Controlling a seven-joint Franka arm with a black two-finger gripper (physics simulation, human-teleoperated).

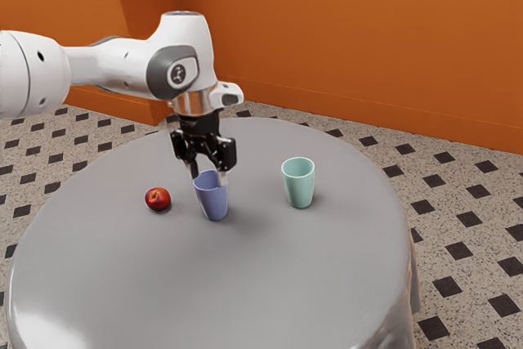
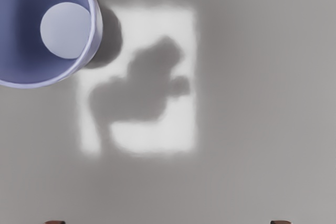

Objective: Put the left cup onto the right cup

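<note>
My claw (image 1: 205,166) hangs spread wide just above the rim of the purple cup (image 1: 212,194), pinching nothing; that cup stands upright on the grey table (image 1: 245,284) between the red apple (image 1: 158,199) and the teal cup (image 1: 297,182), apart from both; a round emblem (image 1: 178,72) on my arm is too small to read; my wrist view looks down into the purple cup, showing its pale floor and my shadow (image 2: 142,87) beside it.

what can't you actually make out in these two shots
- Exterior view: whether the gripper touches the purple cup; its fingertips overlap the cup's far rim.
- Wrist view: part of the purple cup, cut off by the picture's edge.
- Exterior view: inner bottom of the green cup, hidden by its own wall.
- Exterior view: near rim of the table, cut off by the lower edge.
</note>
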